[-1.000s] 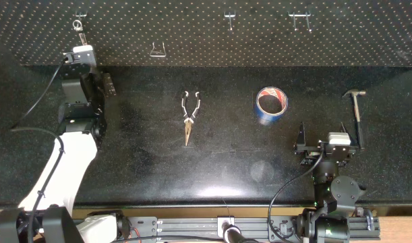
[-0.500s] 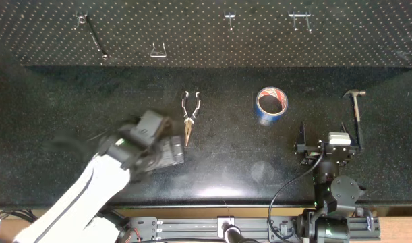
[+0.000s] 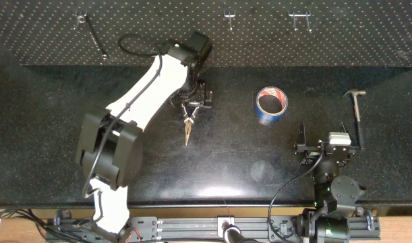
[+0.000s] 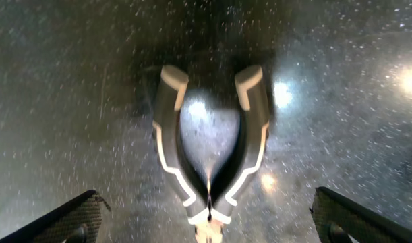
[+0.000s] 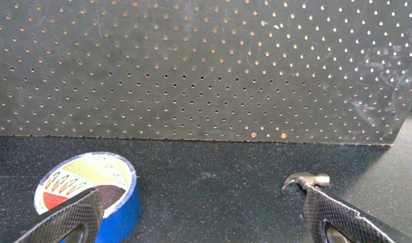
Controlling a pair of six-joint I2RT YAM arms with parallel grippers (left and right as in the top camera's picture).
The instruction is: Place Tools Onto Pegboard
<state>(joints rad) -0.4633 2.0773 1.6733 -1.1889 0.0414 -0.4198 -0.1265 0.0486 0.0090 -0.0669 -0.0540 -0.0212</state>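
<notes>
Hovering just above the needle-nose pliers (image 4: 210, 206), the left gripper (image 3: 194, 100) spreads wide, grasping nothing; the right gripper (image 3: 328, 143), well right of the pliers, gapes empty.

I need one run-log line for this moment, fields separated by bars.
left pincer: open, over pliers handles | pliers: flat on worktop | wrench: hanging on pegboard | tape, hammer: on worktop | right pincer: open, empty

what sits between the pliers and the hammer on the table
A blue roll of tape lies between the pliers and the hammer, touching neither; the rest of that stretch is bare. The top view shows it.
</notes>
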